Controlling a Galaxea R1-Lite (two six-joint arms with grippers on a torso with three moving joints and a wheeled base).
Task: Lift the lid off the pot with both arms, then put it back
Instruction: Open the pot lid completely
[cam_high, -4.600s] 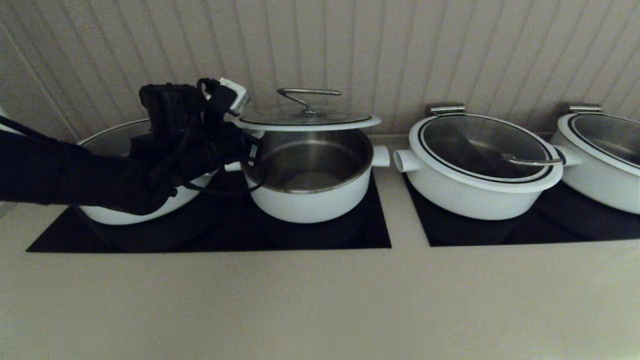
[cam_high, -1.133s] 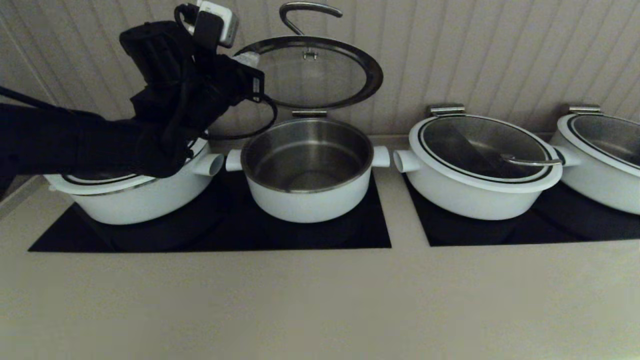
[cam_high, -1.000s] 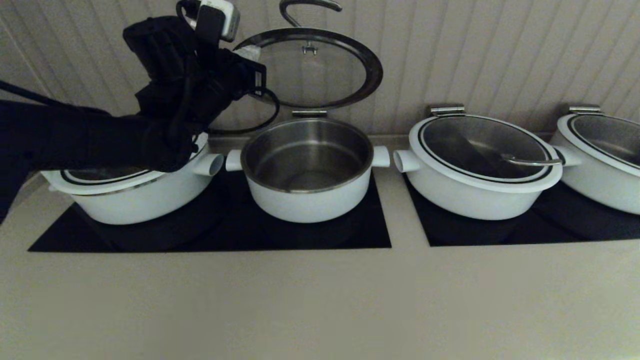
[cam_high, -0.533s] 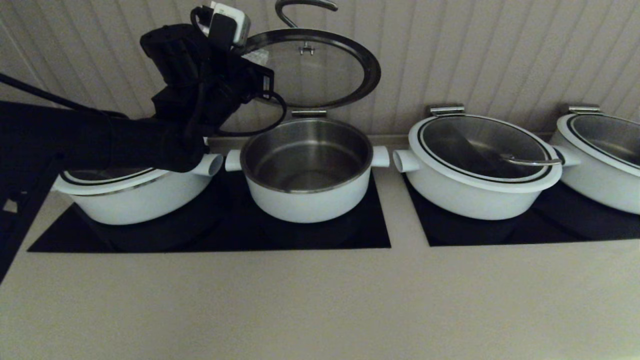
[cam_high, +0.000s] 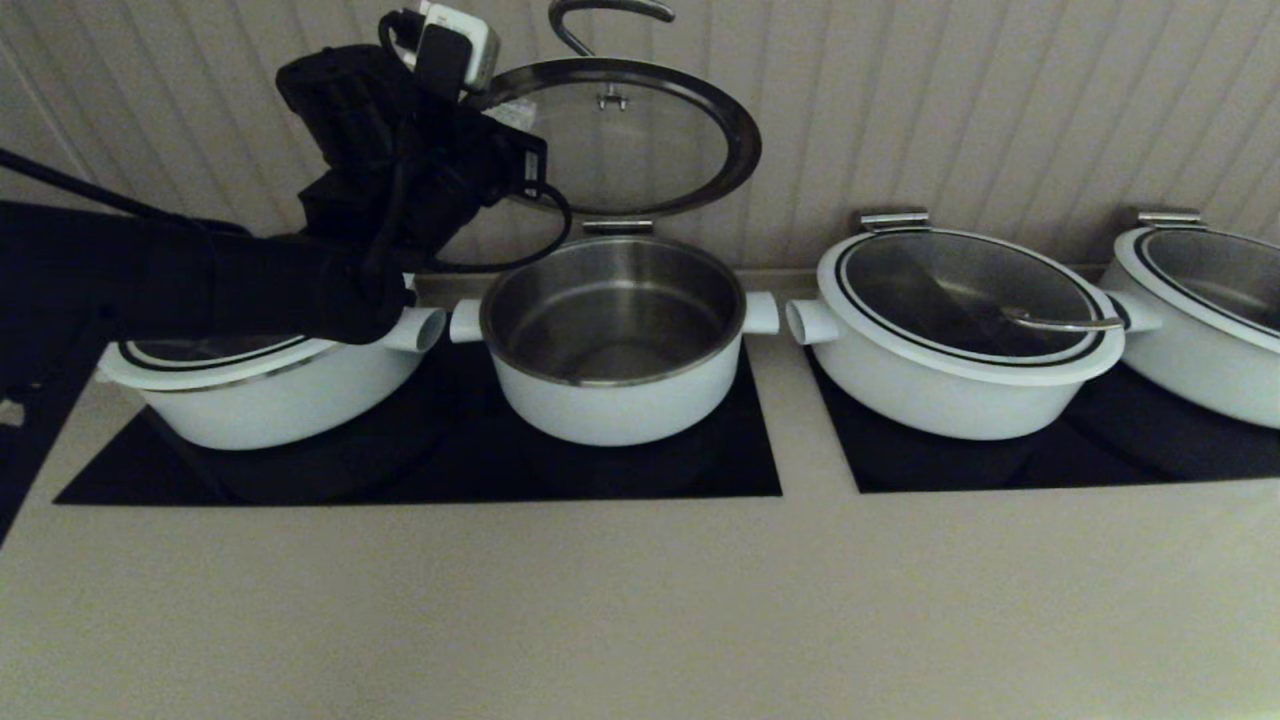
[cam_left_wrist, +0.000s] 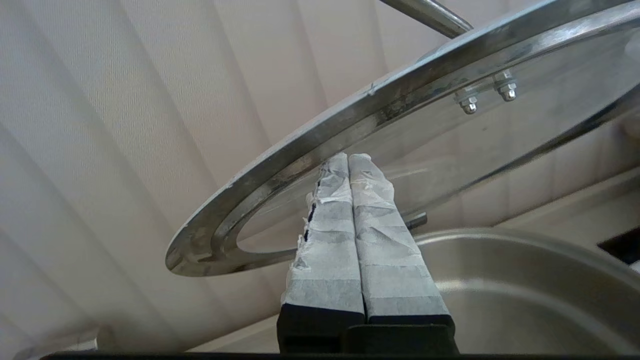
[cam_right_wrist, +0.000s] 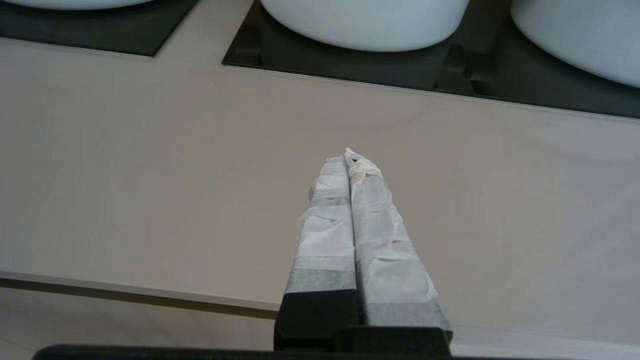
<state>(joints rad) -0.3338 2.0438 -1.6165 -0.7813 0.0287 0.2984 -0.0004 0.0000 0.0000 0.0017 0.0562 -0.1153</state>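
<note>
1. Head view shows the lid swung up on its hinge at the back rim of the pot, tilted so that its underside faces the camera, with its steel bar handle at the top.
2. The left tool is at the lid's left edge; from the left wrist view its taped fingers are pressed together and touch the lid's steel rim. Whether they pinch the rim or only prop it from below cannot be told.
3. The pot stands open on the left black cooktop, between a wider white pot on its left and another wide pot on its right, each with its own lid on.
4. The right tool is clenched on nothing, hanging over the bare table near its front edge, well apart from the lid.
5. Progress, as I judge it: the lifting half looks done, though only one arm is on the lid. What is left is to lower it, level it and seat it back on the pot's rim.
</note>
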